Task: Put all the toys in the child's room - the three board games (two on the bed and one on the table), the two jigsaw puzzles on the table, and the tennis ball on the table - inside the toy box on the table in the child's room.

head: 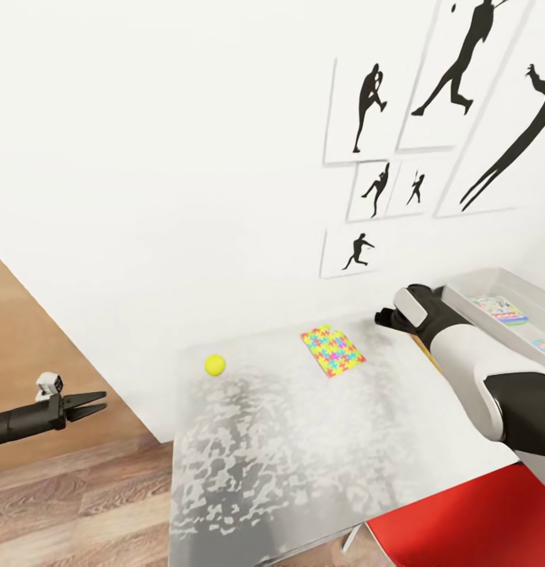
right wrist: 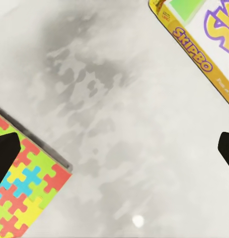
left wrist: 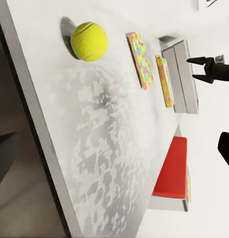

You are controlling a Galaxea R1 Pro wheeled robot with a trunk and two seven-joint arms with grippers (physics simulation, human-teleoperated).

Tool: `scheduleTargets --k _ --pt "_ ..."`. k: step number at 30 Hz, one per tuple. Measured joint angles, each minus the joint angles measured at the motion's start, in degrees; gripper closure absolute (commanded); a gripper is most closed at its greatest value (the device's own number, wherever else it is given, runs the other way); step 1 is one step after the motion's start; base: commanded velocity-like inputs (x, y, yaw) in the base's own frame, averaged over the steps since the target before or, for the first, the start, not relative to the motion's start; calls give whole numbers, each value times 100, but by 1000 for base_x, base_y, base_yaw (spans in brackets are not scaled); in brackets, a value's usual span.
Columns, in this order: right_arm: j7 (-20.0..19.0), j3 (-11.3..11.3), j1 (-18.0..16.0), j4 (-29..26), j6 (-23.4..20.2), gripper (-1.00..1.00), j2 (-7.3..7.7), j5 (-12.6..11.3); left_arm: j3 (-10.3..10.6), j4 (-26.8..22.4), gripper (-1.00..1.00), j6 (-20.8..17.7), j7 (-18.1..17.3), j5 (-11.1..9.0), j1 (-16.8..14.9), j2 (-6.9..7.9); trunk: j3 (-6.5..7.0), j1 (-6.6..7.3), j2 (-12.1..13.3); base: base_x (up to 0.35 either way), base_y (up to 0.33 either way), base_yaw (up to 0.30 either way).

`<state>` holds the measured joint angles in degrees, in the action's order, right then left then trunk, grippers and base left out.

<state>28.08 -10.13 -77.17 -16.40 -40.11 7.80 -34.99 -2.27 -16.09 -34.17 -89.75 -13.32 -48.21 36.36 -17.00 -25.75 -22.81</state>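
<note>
Two arms of ours frame the desk (head: 304,441). Our left claw (head: 95,405) hangs off the desk's left edge, over the wood floor (head: 76,504), its fingers wide apart and holding nothing. Our right claw (head: 385,318) sits above the desk near the far edge, just beside the box (head: 461,303); in its wrist view its two dark fingertips (right wrist: 5,158) stand wide apart with bare desk between them.

The ball (head: 215,365) rests near the far left corner. One puzzle (head: 333,350) lies flat near the far edge, between the ball and the right claw. In the right wrist view a Skip-Bo game (right wrist: 203,44) lies on the desk, apart from the puzzle. The box stands at the far right corner, and we see printed items (head: 501,309) lying inside it. A red seat (head: 469,524) sits at the near right corner. Silhouette pictures (head: 430,118) hang on the wall behind.
</note>
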Motion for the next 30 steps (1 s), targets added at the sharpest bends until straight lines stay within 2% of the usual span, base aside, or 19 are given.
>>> scheduleTargets --k 7,23,26,30 --pt "12 0 -126 -2 -145 -100 -103 5 15 -14 -100 -10 0 -2 0 14 -56 0 0 0 0 0" --pt "7 6 -219 -195 -254 -100 -125 8 55 -147 -100 -3 -1 11 -1 18 -184 0 0 0 0 0" --pt "9 7 -257 -284 -387 -100 -134 8 183 -244 -100 -3 0 12 0 19 -208 0 0 0 0 0" --pt "13 9 -306 -432 -554 -100 -156 8 510 -378 -100 -9 -4 38 1 15 -239 0 0 0 0 0"
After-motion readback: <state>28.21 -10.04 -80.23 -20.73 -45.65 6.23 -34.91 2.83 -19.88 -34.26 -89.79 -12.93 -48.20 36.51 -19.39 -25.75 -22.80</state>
